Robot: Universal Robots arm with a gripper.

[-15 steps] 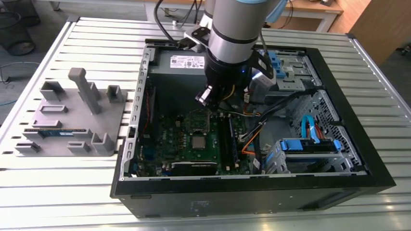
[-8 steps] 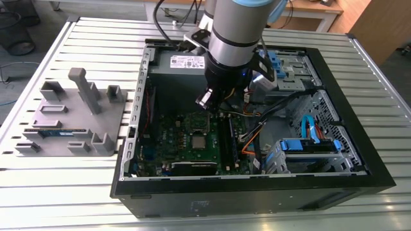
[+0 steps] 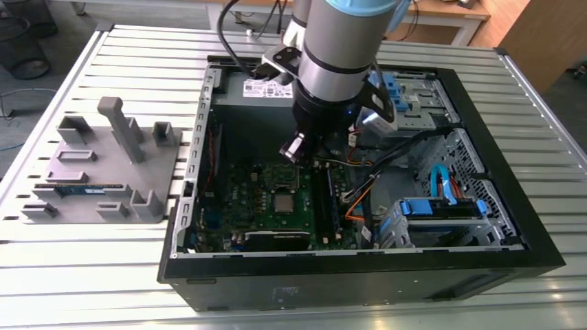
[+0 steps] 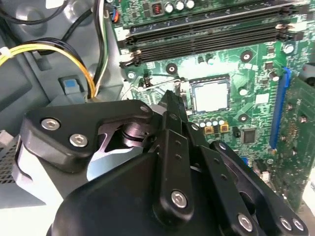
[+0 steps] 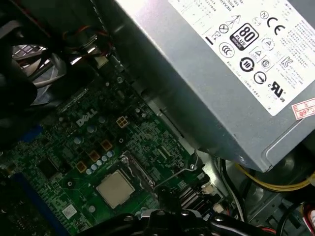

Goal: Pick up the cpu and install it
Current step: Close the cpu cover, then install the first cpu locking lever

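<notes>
Gripper [image 3: 295, 152] hangs above the green board [image 3: 247, 199]; it's shut.

I see the cpu [image 3: 285, 202] lying flat in its socket; gripper holds nothing I can see.

Fingers [image 4: 173, 105] hanging inside the open computer case [image 3: 477, 227], above the motherboard [image 3: 275, 199]. Just beyond the fingertips, the cpu [image 4: 210, 96] lying flat in its socket on the board. Beside the cpu, close to the fingers, long memory slots [image 4: 206, 37] running side by side. Power supply [image 5: 231, 73] near the fingers, at the case wall. Case resting on the table [image 3: 110, 268]; parts holder [image 3: 101, 172] beside the case, on the exterior view's left, well apart from the fingers.
</notes>
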